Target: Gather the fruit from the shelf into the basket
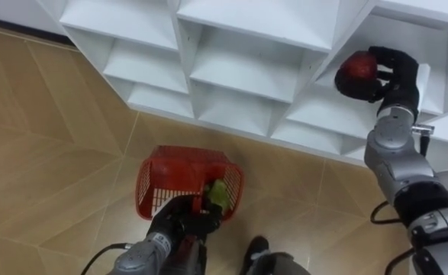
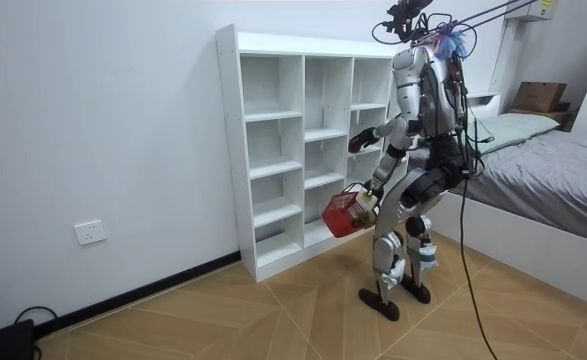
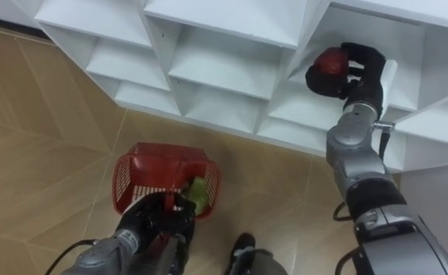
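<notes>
Low on the wall at the room view's left sits a white wall socket (image 2: pixel 90 232). Next along is the closet, a tall white open-fronted shelf unit (image 2: pixel 273 140) divided into square compartments. The robot stands upright on the wooden floor at its right-hand end, facing it.

Looking down from the head, the left hand (image 1: pixel 182 218) hangs low by the robot's leg, its dark fingers curled round the handle of a red plastic mesh basket (image 1: pixel 170 164). The basket hangs tilted above the floor, just in front of the unit's bottom row. A small green fruit (image 1: pixel 217 195) lies inside it, against the side nearest that hand.

Further right, the right hand (image 1: pixel 395 72) is raised to the mouth of a compartment near the unit's right edge. Its fingers are wrapped around a round red fruit (image 1: pixel 359 70) — gripped firmly, at the front edge of the shelf board. I cannot tell whether the fruit touches the board.

Beyond the robot, at the room view's right, stands a grey-covered bed (image 2: pixel 543 150), with a brown cardboard box (image 2: pixel 538 96) behind its head end.
</notes>
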You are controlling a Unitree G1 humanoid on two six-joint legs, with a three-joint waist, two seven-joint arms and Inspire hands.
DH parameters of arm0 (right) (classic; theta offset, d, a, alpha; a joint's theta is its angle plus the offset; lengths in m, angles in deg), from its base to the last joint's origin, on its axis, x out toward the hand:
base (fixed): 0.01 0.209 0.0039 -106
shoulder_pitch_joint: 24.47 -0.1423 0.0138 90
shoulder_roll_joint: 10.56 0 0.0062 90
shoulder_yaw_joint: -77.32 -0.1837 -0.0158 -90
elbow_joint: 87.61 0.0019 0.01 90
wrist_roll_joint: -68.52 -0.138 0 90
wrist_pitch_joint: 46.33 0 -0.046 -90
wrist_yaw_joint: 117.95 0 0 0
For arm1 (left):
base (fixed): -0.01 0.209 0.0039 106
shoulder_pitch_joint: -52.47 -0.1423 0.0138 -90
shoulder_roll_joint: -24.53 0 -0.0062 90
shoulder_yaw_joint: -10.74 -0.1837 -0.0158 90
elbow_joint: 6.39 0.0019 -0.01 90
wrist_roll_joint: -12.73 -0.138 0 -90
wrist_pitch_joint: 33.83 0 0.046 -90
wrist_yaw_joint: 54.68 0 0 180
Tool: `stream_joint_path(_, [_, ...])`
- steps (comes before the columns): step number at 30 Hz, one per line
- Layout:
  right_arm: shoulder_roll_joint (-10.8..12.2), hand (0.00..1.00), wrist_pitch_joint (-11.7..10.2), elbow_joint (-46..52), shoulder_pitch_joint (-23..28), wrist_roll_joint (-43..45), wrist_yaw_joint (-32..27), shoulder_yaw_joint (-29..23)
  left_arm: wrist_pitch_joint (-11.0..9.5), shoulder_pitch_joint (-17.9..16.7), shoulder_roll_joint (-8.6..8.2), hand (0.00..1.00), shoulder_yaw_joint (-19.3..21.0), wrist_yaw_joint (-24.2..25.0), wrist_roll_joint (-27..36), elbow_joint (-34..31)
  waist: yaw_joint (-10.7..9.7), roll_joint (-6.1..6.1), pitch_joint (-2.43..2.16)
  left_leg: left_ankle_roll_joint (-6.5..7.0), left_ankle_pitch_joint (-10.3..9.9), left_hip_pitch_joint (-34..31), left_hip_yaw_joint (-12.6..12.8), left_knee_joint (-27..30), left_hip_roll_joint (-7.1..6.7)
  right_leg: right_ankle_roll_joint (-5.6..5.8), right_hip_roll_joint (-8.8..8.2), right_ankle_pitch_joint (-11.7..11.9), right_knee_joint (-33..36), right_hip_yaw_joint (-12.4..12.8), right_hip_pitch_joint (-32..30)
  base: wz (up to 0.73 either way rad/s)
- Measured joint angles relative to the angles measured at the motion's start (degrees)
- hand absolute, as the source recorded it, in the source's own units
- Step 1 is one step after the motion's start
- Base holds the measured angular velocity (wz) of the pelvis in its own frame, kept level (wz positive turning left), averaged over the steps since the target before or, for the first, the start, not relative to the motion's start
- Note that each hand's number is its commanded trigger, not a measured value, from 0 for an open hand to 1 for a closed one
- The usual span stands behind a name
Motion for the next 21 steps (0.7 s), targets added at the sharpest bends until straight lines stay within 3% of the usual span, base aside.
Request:
stream_joint_path(9, [0.6,1.00,-0.1,7.3,5.2,0.1,7.8,1.7,0.1,0.1,0.06,1.00,1.5,-0.1,0.0,0.1,-0.1,0.56,-0.20,-0.36,-0.4,2.0,0.7,0.0,0.68,-0.31,0.55,-0.2,-0.2,0.4,1.7,-0.04])
stream_joint_path(14, [1.3,1.00,-0.1,11.7,11.6,0.3,12.6,2.8,0.4,-1.1,0.93,1.00,2.2,0.0,0.0,0.3,-1.8,1.93,-0.90,-0.64,-0.8,5.5,0.6,-0.6,1.28,-0.47,1.36,0.1,-2.2,0.1,5.9,-0.02])
stream_joint_path(16, [1.6,1.00,-0.1,11.9,13.2,0.0,14.0,3.4,0.6,-1.3,0.92,1.00,2.2,0.1,0.1,0.9,-2.3,2.62,-1.37,-0.75,-0.9,6.6,0.6,-0.9,1.52,-0.43,1.78,0.2,-3.0,0.1,7.3,-0.02])
stream_joint_path(21, [2.3,1.00,-0.3,14.3,17.0,-0.4,18.6,5.2,0.8,-2.0,0.76,1.00,4.0,-0.1,0.1,1.5,-3.3,3.71,-2.01,-1.04,-1.1,8.2,1.4,-1.5,2.60,-0.75,3.01,1.2,-5.0,0.4,9.2,-0.11])
